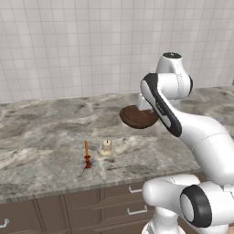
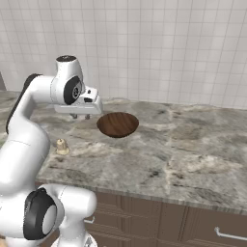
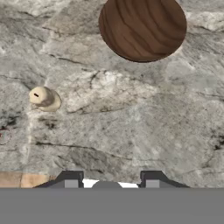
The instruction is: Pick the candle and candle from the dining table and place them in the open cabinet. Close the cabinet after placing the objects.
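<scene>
On the grey-brown marbled dining table stands a thin orange candle in a tiny red holder. Just to its right is a short cream candle. My gripper hovers above the stone, pointing down, to the right of the cream candle and beside the brown bowl. Its fingertips stand apart with nothing between them, so it is open. The cabinet is out of view.
A brown wooden bowl sits on the table just beyond the gripper. Dark drawer fronts with short silver pulls run below the table edge. A white tiled wall backs the counter.
</scene>
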